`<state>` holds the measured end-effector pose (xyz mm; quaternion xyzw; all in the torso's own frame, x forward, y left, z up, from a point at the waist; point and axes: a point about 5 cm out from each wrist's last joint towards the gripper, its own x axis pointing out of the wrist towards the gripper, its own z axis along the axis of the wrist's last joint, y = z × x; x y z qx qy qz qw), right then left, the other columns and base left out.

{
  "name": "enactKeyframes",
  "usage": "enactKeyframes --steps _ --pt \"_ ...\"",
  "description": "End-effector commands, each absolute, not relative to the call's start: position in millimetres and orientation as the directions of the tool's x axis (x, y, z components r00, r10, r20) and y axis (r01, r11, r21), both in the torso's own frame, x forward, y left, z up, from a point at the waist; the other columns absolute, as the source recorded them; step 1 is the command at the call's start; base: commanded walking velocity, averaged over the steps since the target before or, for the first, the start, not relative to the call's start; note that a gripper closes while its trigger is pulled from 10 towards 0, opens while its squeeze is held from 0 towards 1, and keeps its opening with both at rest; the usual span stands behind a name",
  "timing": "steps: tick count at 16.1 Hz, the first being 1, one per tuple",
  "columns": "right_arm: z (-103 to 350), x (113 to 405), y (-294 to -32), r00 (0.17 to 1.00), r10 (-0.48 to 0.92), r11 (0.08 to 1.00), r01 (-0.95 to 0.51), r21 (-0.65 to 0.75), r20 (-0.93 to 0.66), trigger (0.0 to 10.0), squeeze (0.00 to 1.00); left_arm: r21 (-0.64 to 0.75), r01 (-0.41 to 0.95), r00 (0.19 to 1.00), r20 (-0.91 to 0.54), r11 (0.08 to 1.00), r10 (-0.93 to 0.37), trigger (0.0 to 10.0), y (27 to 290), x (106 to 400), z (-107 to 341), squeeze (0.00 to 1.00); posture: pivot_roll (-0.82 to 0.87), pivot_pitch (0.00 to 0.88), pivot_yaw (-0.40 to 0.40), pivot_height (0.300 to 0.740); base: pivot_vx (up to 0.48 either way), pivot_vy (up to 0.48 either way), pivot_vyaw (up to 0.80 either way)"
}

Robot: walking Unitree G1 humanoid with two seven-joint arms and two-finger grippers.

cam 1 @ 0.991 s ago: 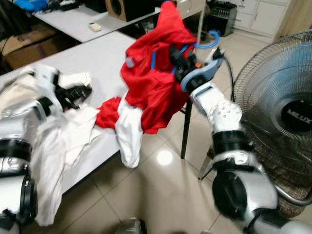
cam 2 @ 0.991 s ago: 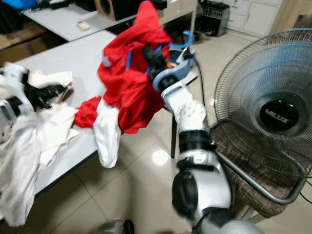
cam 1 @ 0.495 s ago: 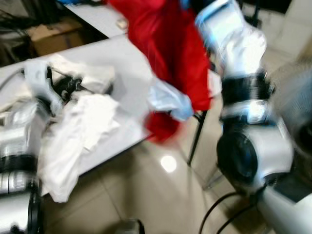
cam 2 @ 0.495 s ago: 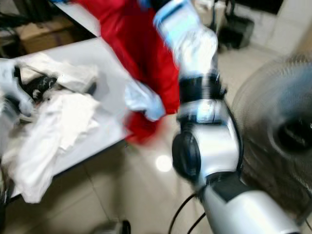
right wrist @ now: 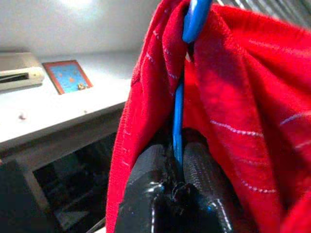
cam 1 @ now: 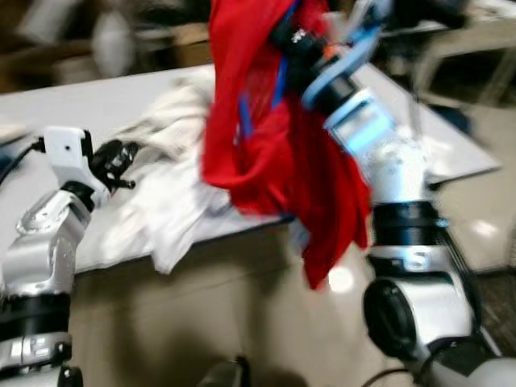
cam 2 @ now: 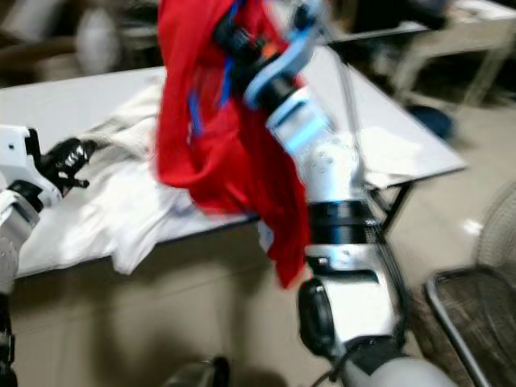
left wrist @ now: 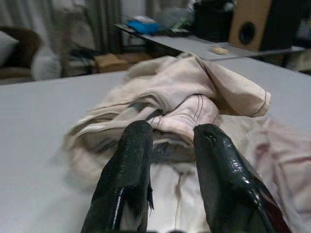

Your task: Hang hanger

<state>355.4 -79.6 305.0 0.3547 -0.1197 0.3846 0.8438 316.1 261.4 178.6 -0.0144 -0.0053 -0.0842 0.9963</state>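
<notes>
My right gripper (cam 1: 294, 36) is raised high, shut on a blue hanger (right wrist: 178, 131) that carries a red garment (cam 1: 266, 137). The garment hangs off the table, its lower end dangling in front of my right arm. In the right wrist view the two black fingers (right wrist: 150, 170) pinch the hanger's thin blue bar, with red cloth draped on both sides. My left gripper (cam 1: 121, 157) hovers low over the grey table (cam 1: 105, 97), open, its fingers (left wrist: 131, 165) apart with nothing between them, pointing at a heap of cream clothes (left wrist: 184, 102).
White and cream clothes (cam 1: 173, 185) lie spread over the table and hang over its near edge. A second table (cam 2: 451, 16) stands at the back right, and a fan's wire guard (cam 2: 500, 234) shows at the right edge. Tiled floor (cam 1: 201, 306) lies below.
The camera has swung left, so the whole scene shifted and blurred. My right gripper lifted the hanger and red garment clear of the table; the left gripper stays over the clothes.
</notes>
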Motion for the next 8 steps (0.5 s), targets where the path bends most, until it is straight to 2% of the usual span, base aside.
enactKeyframes --steps 1,4,6,8 --pt "314.5 350.7 -82.4 0.660 0.554 0.450 -0.750 0.485 0.507 10.0 0.00 -0.033 0.161 0.987 0.006 0.986 -0.161 10.0 260.6 314.7 179.2 0.00 -0.07 0.000 0.051 0.740 0.000 0.000 0.79" --pt "317.7 347.5 -95.1 0.663 0.542 0.475 -0.748 0.463 0.516 10.0 0.00 -0.035 0.142 0.989 0.033 0.989 -0.141 10.0 257.5 312.5 184.4 0.00 -0.07 0.000 0.044 0.740 0.000 0.000 0.79" --pt "349.4 331.3 -99.9 0.610 0.565 0.450 -0.792 0.412 0.556 10.0 0.00 -0.020 0.169 0.986 0.007 0.985 -0.169 10.0 253.9 305.0 185.8 0.00 -0.06 0.000 0.032 0.740 0.000 0.000 0.79" --pt "359.1 314.3 -108.6 0.607 0.554 0.468 -0.793 0.390 0.570 10.0 0.00 -0.014 0.207 0.978 -0.016 0.978 -0.207 10.0 240.3 294.8 182.2 0.00 -0.06 0.000 0.014 0.740 0.000 0.000 0.79"
